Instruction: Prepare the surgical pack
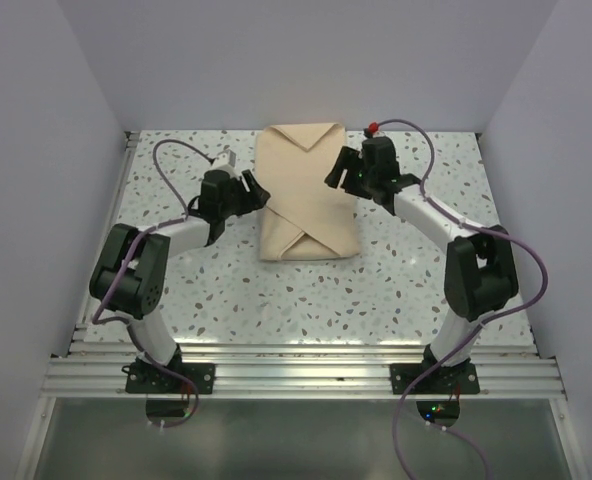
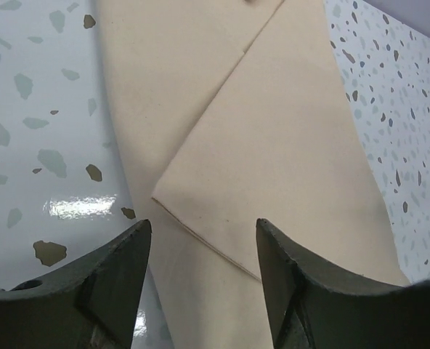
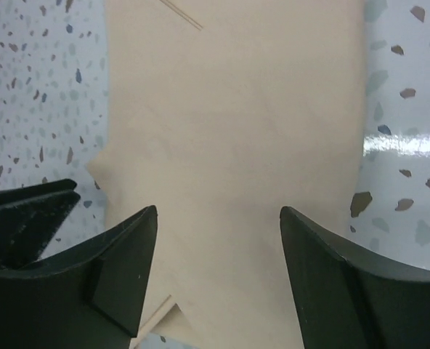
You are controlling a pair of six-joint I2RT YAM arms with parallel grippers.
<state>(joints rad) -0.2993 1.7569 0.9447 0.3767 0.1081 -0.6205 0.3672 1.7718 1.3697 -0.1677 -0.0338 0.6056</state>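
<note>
- Speckled tabletop (image 1: 376, 290) carries the folded surgical pack (image 1: 306, 200).
- My left end effector (image 2: 204, 229) hangs open, empty, pack edge beneath.
- My right end effector (image 3: 218, 214): open, empty, pack beneath.

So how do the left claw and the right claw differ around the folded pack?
The left claw sits at the pack's left edge, the right claw at its right edge. The left claw is about mid-length, the right claw somewhat nearer the far end. Both stand open, holding nothing.
</note>
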